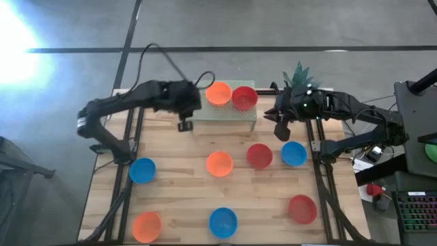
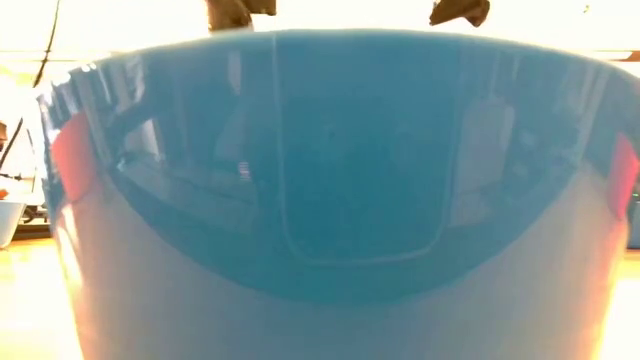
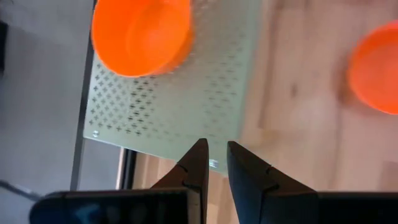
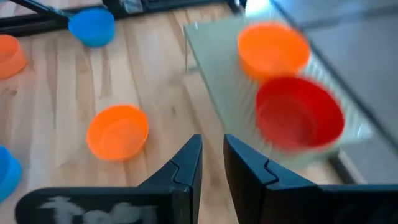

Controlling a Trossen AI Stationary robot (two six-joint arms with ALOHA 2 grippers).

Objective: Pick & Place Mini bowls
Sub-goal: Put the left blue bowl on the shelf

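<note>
- Nine mini bowls show from above: an orange bowl and a red bowl sit side by side, just touching, on the pale perforated platform at the far edge of the wooden surface; seven more lie scattered on the boards.
- Those seven are a blue bowl, an orange bowl, a red bowl just beside a blue bowl, then an orange bowl, a blue bowl and a red bowl near the front.
- We judge them light, stiff, thin-walled and smooth, likely to skid or tip; pinching one rim wall from above looks safest.
- Left end effector hangs over the platform's left end, fingers slightly parted, holding nothing.
- Right end effector hovers by the platform's right end, fingers slightly parted, empty.
- Room is tight between the red and blue pair and on the platform; the front bowls sit near the edge.
- Our low camera is blocked by the front blue bowl.
</note>
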